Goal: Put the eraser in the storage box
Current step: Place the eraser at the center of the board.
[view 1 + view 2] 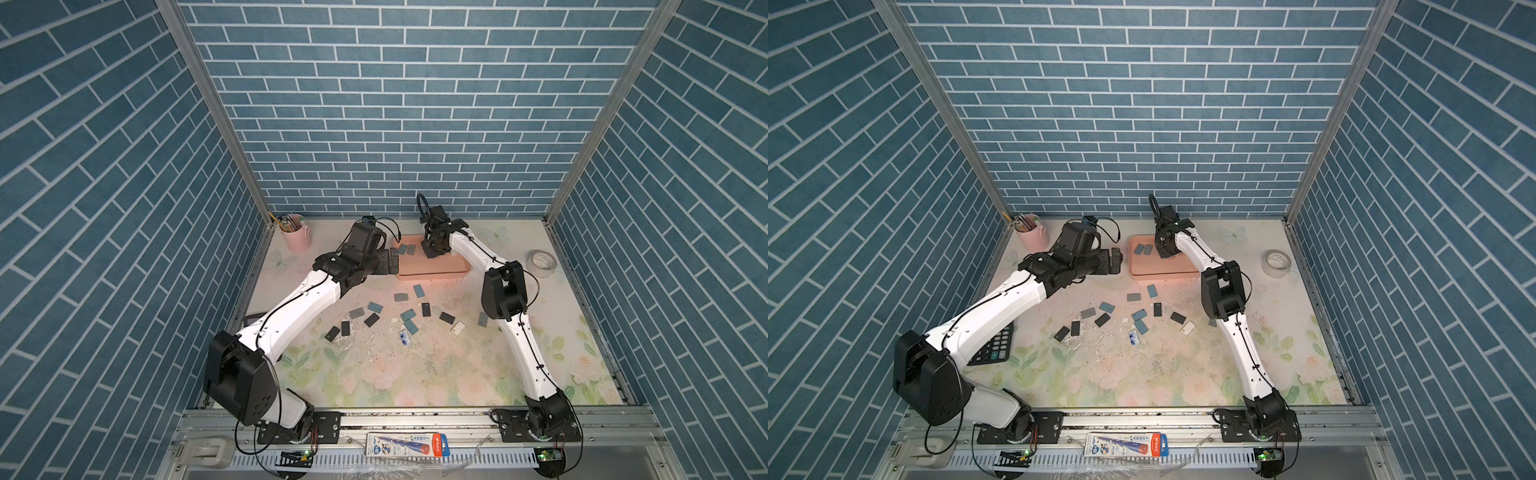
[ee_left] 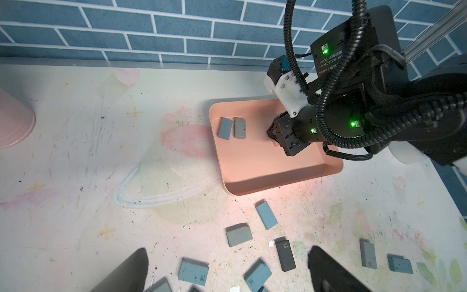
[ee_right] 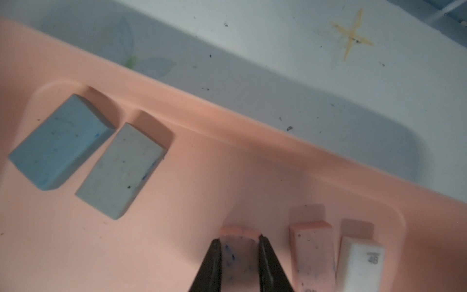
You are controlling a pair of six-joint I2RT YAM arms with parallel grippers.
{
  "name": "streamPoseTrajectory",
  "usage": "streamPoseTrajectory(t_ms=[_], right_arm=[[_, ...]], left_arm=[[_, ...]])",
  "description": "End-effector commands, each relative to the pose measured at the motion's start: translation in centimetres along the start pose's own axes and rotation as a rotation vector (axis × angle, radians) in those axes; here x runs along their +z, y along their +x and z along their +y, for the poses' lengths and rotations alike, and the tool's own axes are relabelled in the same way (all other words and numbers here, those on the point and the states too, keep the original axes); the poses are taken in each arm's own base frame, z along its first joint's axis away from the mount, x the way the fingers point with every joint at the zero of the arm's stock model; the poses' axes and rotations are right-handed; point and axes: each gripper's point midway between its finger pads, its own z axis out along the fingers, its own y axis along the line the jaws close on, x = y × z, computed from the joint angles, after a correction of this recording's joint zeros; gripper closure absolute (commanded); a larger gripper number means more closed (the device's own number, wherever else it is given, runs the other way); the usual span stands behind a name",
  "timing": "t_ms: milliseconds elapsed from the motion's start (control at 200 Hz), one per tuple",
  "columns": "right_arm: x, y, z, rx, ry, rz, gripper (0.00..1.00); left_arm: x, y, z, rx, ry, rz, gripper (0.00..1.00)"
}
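The left arm (image 1: 291, 307), its black shoulder joint looming nearest the overhead lens, stretches across the flowered table (image 1: 415, 374). It holds the left gripper (image 1: 392, 261), jaws spread wide and empty, just beside the storage box (image 1: 440, 270). Opposite, the right arm (image 1: 523, 345) bends down into that salmon-pink tray, where the right gripper (image 3: 238, 242) is clamped on a pink, blue-speckled eraser (image 3: 238, 257). The piece hangs low inside the box walls; whether it touches the floor cannot be told from the wrist view. Four others already lie in the box: a blue eraser (image 3: 60, 141) and a grey eraser (image 3: 121, 169) side by side near one corner, and a pink eraser (image 3: 312, 252) and a white eraser (image 3: 361, 265) just beside the held one. This delivery looks all but done, with only the release and withdrawal left. A dozen or so loose erasers (image 1: 375, 307) in blue, grey, black and white lie scattered on the table in front of the box, so plenty of work is likely ahead if all are meant to go in.
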Motion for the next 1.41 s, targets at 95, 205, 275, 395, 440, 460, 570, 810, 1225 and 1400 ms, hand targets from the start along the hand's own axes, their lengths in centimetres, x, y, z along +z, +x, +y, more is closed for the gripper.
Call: streamPoseTrajectory(t_ms=[95,205,275,395,440,460,570,810,1225,1400], right_arm=[[-1.3,-0.7,-1.5,-0.030,0.023,-0.015,0.76],[-1.8,-1.0,-1.4,-0.025,0.017,-0.026,0.76],[-2.2,-1.3,-1.5,-0.021,0.015,-0.038,0.76],[-2.7,-1.9,-1.5,-0.010,0.006,-0.059,0.76],[-3.0,-2.1,-1.6,-0.007,0.007,-0.065,0.76],[-3.0,-2.2,-1.7,-0.005,0.008,-0.067,0.76],[-3.1,-2.2,-1.9,0.006,0.010,-0.066,0.76],[-2.9,-2.0,-3.1,0.042,0.010,-0.064,0.75],[-0.9,-1.6,-2.9,0.032,-0.001,-0.050,0.71],[-0.7,-1.5,-2.8,0.035,-0.008,-0.046,0.69]], left_arm=[[0.2,0.4,0.2,0.008,0.004,0.000,0.00],[0.2,0.4,0.1,0.004,0.008,0.001,0.00],[0.3,0.4,0.0,0.004,0.011,0.001,0.00],[0.3,0.2,0.0,0.004,0.011,-0.004,0.00],[0.3,0.3,0.0,0.004,0.009,-0.003,0.00],[0.4,0.3,0.1,0.003,0.009,-0.001,0.00],[0.4,0.2,-0.1,0.002,0.015,-0.002,0.00],[0.6,0.3,-0.1,0.001,0.015,0.003,0.00],[0.5,0.1,-0.2,-0.005,0.019,-0.001,0.00],[0.5,0.0,-0.3,0.000,0.018,-0.001,0.00]])
